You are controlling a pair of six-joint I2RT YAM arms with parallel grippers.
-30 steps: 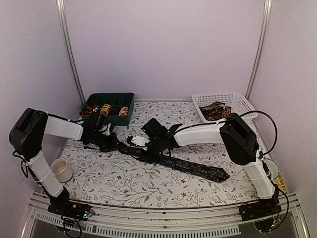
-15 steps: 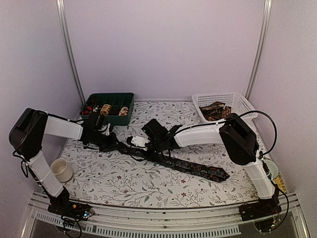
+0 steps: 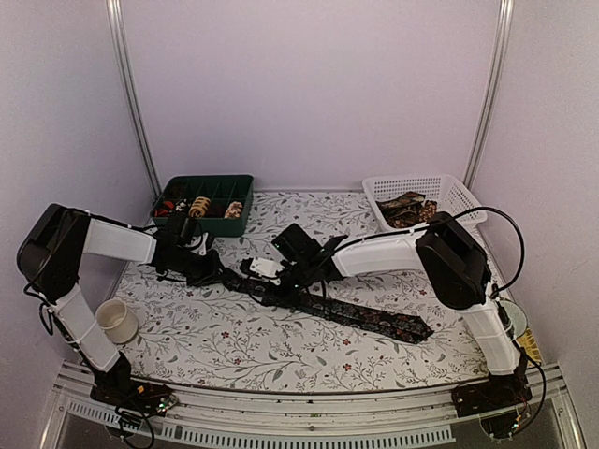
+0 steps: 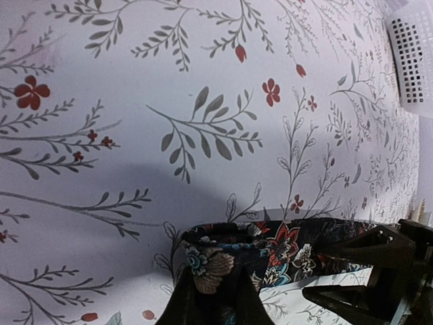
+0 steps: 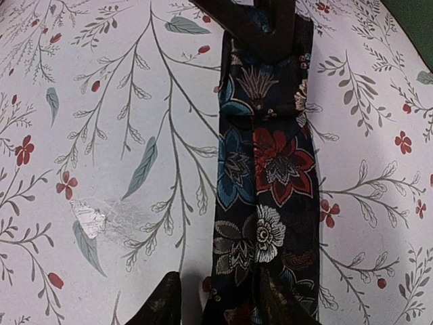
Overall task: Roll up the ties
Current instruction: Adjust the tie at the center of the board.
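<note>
A dark floral tie [image 3: 356, 313] lies stretched across the table from the middle toward the right front. Its near end is folded over, and my left gripper [image 3: 223, 273] is shut on that fold [image 4: 223, 254]. In the left wrist view the tie [image 4: 298, 247] runs off to the right, where my right gripper [image 4: 369, 271] stands. My right gripper [image 5: 220, 288] is open: one fingertip [image 5: 162, 301] rests on the cloth-covered table and the other [image 5: 277, 298] lies on the tie [image 5: 270, 169], straddling its left edge. More ties [image 3: 407, 208] lie in the white basket.
A dark green compartment tray [image 3: 225, 183] with coiled ties [image 3: 198, 208] stands at the back left. The white mesh basket [image 3: 449, 192] is at the back right. A white cup [image 3: 117, 321] stands near the left arm's base.
My right gripper has shifted a little along the tie, and its jaws have narrowed a little. The left gripper keeps its hold in the same place.
</note>
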